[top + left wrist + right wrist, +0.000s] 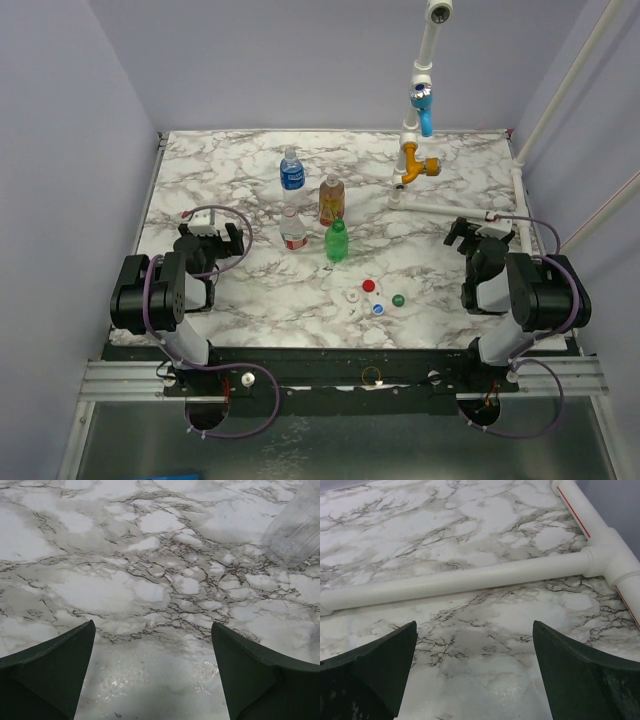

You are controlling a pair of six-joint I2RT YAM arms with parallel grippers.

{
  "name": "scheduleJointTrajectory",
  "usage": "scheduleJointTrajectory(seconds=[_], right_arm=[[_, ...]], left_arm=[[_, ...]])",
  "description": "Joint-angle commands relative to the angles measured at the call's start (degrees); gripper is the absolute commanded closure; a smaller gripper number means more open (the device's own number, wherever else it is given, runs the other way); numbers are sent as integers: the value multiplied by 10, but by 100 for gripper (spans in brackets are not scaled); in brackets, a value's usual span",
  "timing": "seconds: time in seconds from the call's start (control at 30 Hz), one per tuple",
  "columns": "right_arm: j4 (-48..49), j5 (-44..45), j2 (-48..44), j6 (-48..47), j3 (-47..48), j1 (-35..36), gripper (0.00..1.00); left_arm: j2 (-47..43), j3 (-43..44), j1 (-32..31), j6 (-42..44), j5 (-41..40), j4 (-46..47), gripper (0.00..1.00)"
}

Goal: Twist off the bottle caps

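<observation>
Four bottles stand upright mid-table: clear with a blue label [291, 172], amber [332, 200], clear with a red-white label [292, 230], and green [337, 241]. Four caps lie loose on the table in front of them: red [368, 285], green [398, 299], white [353, 296] and bluish-white [378, 308]. My left gripper [210, 236] is open and empty, left of the bottles. In the left wrist view [152, 625] it is over bare marble, with a clear bottle's base [295, 527] at the upper right. My right gripper [480, 232] is open and empty at the right, over bare marble in its wrist view [475, 625].
A white pipe assembly with orange [418, 166] and blue [424, 105] fittings rises at the back right. One white pipe [460, 582] lies across the table just ahead of the right gripper and joins a tee [607, 555]. The marble table [250, 290] has purple walls around it.
</observation>
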Motion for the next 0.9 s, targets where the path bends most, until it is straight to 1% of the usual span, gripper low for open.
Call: scheduleJointTrajectory(seconds=[0.0, 0.1, 0.17, 0.23, 0.3, 0.87], right_arm=[[28, -29, 16, -2, 19, -9, 0], [8, -28, 9, 4, 23, -11, 0], [31, -32, 15, -1, 19, -12, 0], [25, -30, 9, 2, 17, -11, 0], [43, -30, 11, -3, 11, -11, 0], [43, -30, 11, -3, 9, -12, 0]], left_arm=[[23, 29, -2, -13, -15, 20, 1], [20, 32, -2, -16, -21, 9, 1], [19, 30, -2, -17, -22, 11, 1], [17, 26, -2, -17, -26, 16, 1], [18, 26, -2, -17, -26, 17, 1], [22, 33, -4, -18, -29, 9, 1]])
